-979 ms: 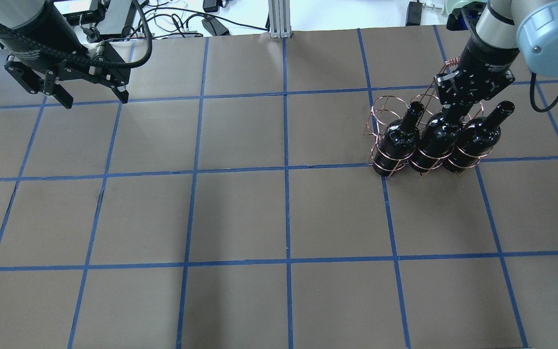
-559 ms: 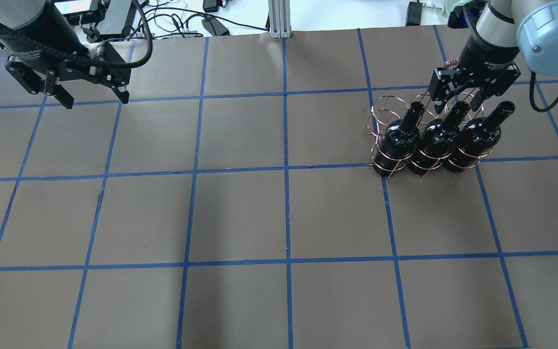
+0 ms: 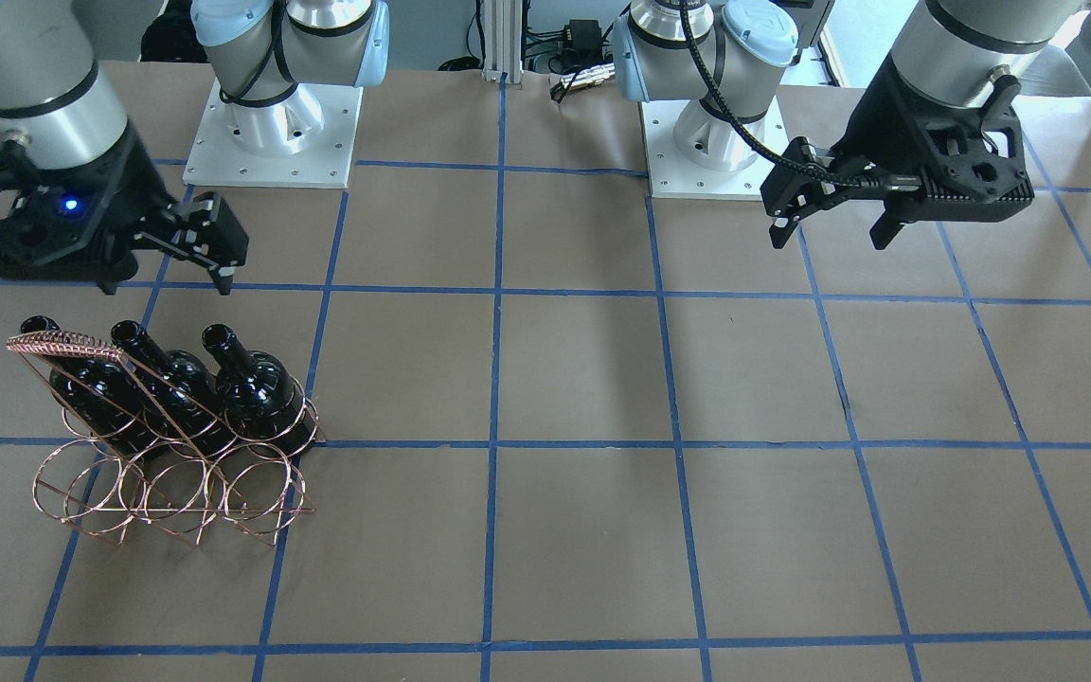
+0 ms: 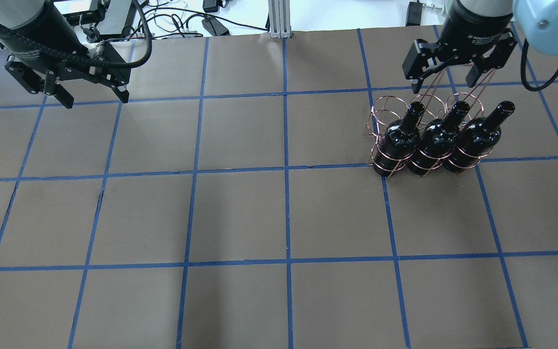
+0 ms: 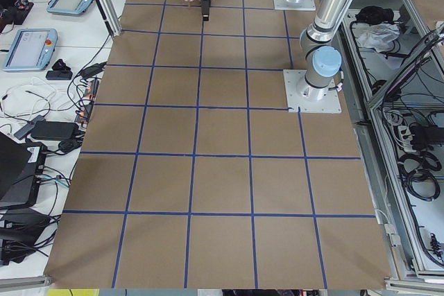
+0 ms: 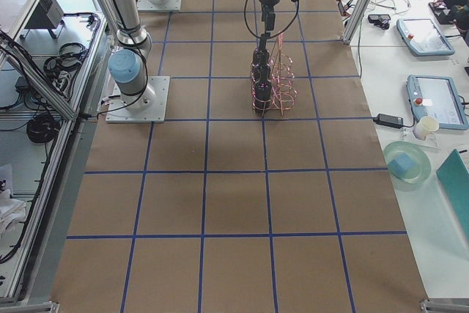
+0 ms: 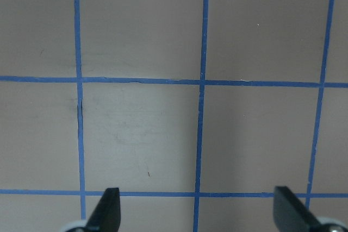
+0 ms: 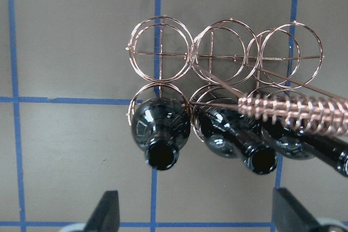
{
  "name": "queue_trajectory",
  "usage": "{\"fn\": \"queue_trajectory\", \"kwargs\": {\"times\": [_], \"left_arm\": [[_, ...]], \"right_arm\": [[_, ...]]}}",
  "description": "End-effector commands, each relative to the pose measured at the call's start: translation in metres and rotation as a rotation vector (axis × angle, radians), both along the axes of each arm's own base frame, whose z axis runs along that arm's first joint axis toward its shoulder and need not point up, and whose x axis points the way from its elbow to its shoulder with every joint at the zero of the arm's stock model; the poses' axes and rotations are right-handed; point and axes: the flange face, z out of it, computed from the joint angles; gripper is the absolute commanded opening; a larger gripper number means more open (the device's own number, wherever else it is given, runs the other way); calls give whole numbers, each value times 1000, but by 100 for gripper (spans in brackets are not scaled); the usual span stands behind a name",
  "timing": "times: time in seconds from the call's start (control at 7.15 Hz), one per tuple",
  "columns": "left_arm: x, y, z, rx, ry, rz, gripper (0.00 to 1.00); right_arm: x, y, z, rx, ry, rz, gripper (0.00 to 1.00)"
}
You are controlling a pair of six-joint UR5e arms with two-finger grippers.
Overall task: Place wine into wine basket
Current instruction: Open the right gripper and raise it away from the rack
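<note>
We see the left arm (image 3: 953, 47) and the right arm (image 3: 25, 66) as silver-grey tubes, with pale blue joint caps (image 4: 548, 26). Each stands on a white square base plate (image 3: 223, 166) dotted with small screws. Black angular housings sit at the wrists, and a blue light (image 3: 70, 202) glows on the right one. A black braided cable (image 3: 740, 128) runs along the left arm. The left gripper (image 3: 830, 232) and the right gripper (image 3: 167, 278) are matte black with slim fingers. The white lettering (image 4: 482, 36) on the right wrist is too small for us to read.
</note>
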Motion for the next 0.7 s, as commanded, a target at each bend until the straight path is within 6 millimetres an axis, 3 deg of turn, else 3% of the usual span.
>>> {"fn": "queue_trajectory", "kwargs": {"times": [0.0,0.42,0.56], "left_arm": [[-1,1,2,-5,-2,-2,100],[-7,1,1,-3,0,-21,100],[-7,3,4,-11,-2,-119,100]], "right_arm": [[35,32,26,-21,-8,11,100],[34,38,30,-17,-12,28,100],[34,38,28,-9,-12,36,100]]}}
